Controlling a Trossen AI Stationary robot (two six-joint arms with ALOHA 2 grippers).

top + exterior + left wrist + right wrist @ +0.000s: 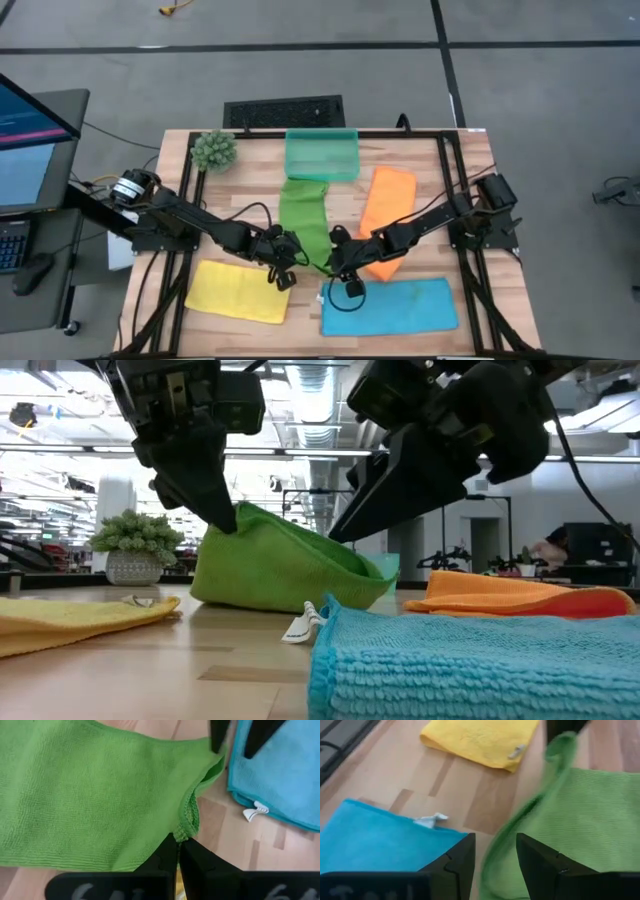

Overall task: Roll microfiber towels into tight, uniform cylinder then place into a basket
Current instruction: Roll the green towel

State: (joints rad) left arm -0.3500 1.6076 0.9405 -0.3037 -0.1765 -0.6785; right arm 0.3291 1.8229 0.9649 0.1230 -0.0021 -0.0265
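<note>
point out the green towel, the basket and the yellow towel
green towel (303,208), high view, flat middle of the strip
basket (321,155), high view, translucent teal floor
yellow towel (238,290), high view, centre of the cloth

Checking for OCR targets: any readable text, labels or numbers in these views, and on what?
None readable.
Left end effector base: pale embossed characters, cut off and blurred.
Right end effector base: same, illegible.
Blue towel white tag: too small.
Yellow towel tag: too small.
Monitor: content unreadable.
</note>
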